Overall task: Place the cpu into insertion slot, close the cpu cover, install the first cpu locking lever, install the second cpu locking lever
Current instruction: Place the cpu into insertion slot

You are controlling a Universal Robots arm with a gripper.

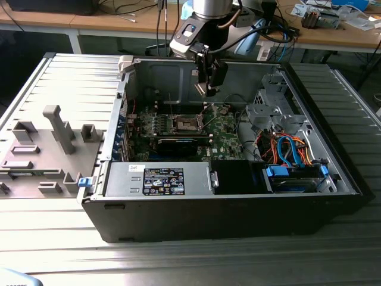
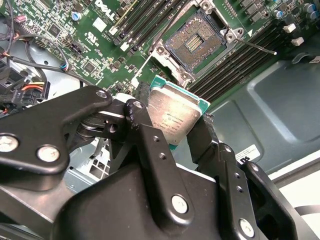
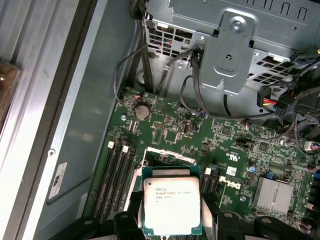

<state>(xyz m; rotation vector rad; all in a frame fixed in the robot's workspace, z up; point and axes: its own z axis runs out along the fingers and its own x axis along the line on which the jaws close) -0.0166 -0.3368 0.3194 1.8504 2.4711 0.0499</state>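
Pinching the cpu (image 2: 172,112) by two opposite edges, the gripper (image 2: 175,120) leaves the chip's dull silver top and its underside free, a hold that probably lets it be laid flat into a socket. In both wrist views the chip sits between the black fingers (image 3: 125,222), raised clear of the green motherboard (image 3: 200,135). The insertion slot (image 2: 197,42) lies just beyond the fingertips, apart from the chip. Its dark contact field is bare, so it appears ready to receive the chip. A thin locking lever (image 2: 260,47) juts out beside it, apparently unlatched. In the exterior view the gripper hangs inside the open computer case (image 1: 238,229), above the slot. Rows of small dark print cross the chip's top. White lettering marks the board, and printed labels sit on the power supply (image 1: 164,180) and on a sticker (image 3: 57,180) on the case wall.
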